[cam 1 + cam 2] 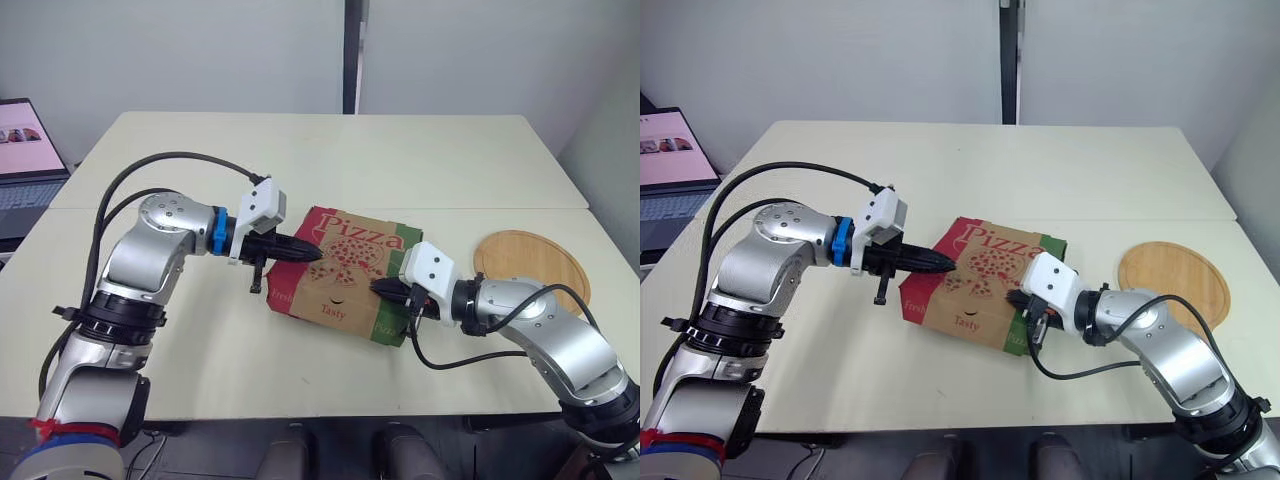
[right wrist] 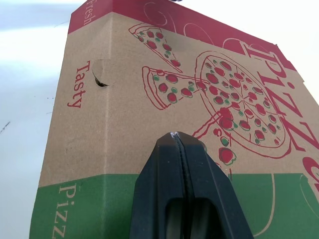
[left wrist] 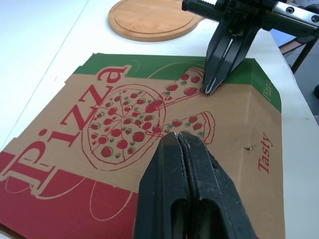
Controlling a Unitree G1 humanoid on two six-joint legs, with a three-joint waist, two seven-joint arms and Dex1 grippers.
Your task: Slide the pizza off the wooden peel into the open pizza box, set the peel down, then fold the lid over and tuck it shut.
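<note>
Box [image 1: 345,280] sits mid-table [image 1: 420,160] towards my side, with the lid already folded down over it. So I reckon the pizza's inside, though I can't actually see it. From here I can't tell if the front flap is properly tucked in or just lying against the wall.

Left gripper [image 1: 315,252] has its fingers pinched together with nothing between them, tips in the air above the lid right by the printed pizza. Right gripper [image 1: 380,288] is the same deal, closed and empty, with its tip on the lid nearer the green right-hand edge. The peel [image 1: 530,265] lies flat on the table off to the right, well clear of the box, so that part looks done.

So it's just the tuck left, I think. My plan is to use one closed tip as a pin on the lid and let the other work along the front edge, pushing the flap in. I'd go light on pressure in the middle, since cardboard dents. I'd also watch for the box skating on that smooth tabletop.
</note>
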